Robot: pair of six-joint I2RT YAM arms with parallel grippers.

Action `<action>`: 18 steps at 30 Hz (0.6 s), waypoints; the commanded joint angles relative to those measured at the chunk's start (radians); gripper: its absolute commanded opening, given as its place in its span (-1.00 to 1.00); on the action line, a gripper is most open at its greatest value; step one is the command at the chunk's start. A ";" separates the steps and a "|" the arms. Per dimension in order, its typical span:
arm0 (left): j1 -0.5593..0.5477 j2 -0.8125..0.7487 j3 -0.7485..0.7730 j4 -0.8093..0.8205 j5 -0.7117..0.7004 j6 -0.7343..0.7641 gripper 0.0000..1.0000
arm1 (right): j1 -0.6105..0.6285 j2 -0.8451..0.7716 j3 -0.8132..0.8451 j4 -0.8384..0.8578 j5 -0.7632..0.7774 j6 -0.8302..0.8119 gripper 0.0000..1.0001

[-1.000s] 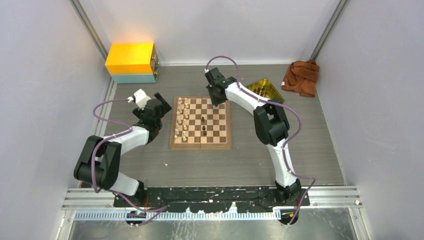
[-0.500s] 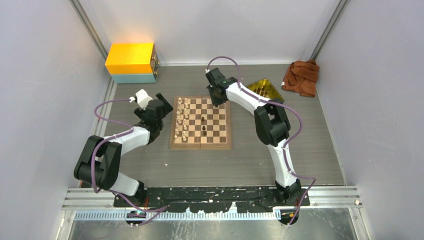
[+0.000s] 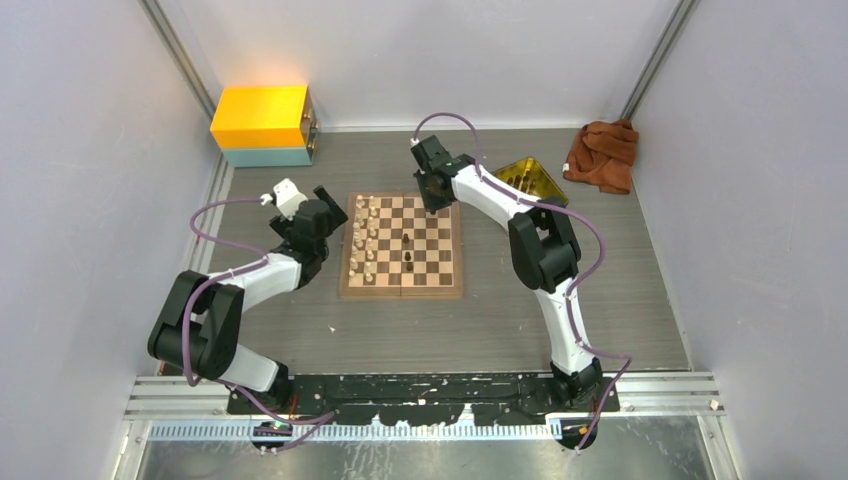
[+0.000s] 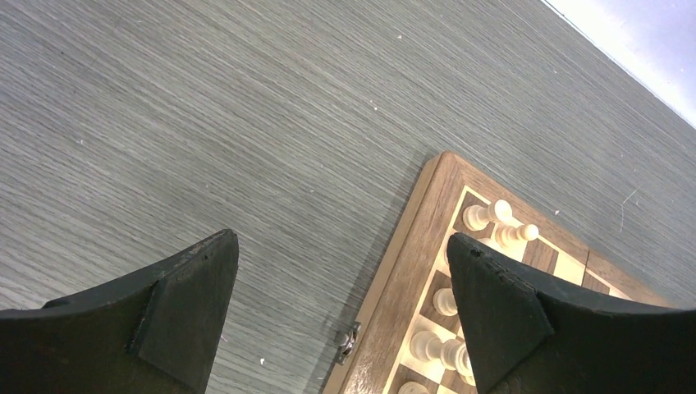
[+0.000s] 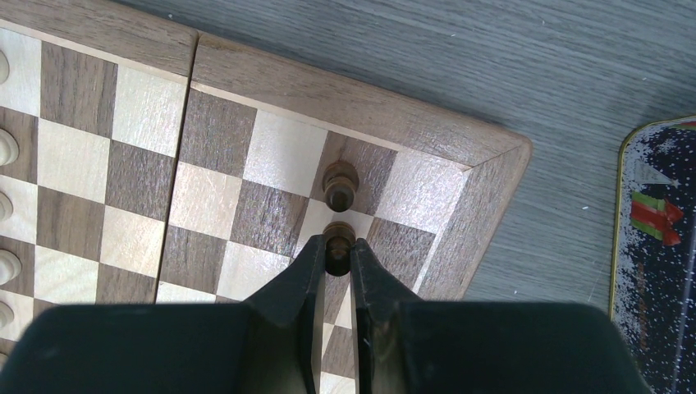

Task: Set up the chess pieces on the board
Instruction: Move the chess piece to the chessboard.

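The board (image 3: 401, 291) lies mid-table, with cream chess pieces (image 3: 366, 240) lined up along its left columns and three dark ones (image 3: 409, 250) near the centre. My right gripper (image 3: 434, 198) hovers at the board's far edge. In the right wrist view it (image 5: 337, 249) is shut on a dark chess piece (image 5: 338, 238) above a light square, just in front of another dark piece (image 5: 340, 185) standing near the board's corner (image 5: 492, 156). Whether the held piece touches the board I cannot tell. My left gripper (image 4: 341, 240) stands open and empty over the table, beside the board's left border (image 4: 410, 271) and cream pieces (image 4: 492, 215).
A yellow box (image 3: 262, 122) stands at the back left. A yellow tray (image 3: 530, 178) lies just right of the board's far corner, and its rim (image 5: 621, 246) shows in the right wrist view. A brown cloth (image 3: 602, 152) is at the back right. The board's metal clasp (image 4: 349, 339) sticks out on its left side.
Both arms have shifted only very slightly. The right gripper stays shut on the dark piece and the left stays open.
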 commanded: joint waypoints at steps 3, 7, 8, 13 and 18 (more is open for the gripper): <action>-0.009 -0.009 0.037 0.044 -0.045 0.017 0.96 | 0.012 -0.079 0.003 0.006 -0.014 0.004 -0.78; -0.010 -0.008 0.038 0.044 -0.047 0.018 0.96 | 0.016 -0.080 0.006 0.004 -0.014 0.001 -0.78; -0.012 -0.008 0.038 0.044 -0.047 0.019 0.96 | 0.017 -0.078 0.009 0.001 -0.013 0.001 -0.78; -0.015 -0.009 0.038 0.045 -0.049 0.018 0.96 | 0.019 -0.080 0.009 -0.002 -0.011 0.002 -0.78; -0.018 -0.009 0.041 0.044 -0.050 0.019 0.96 | 0.023 -0.083 0.002 0.002 -0.011 0.002 -0.78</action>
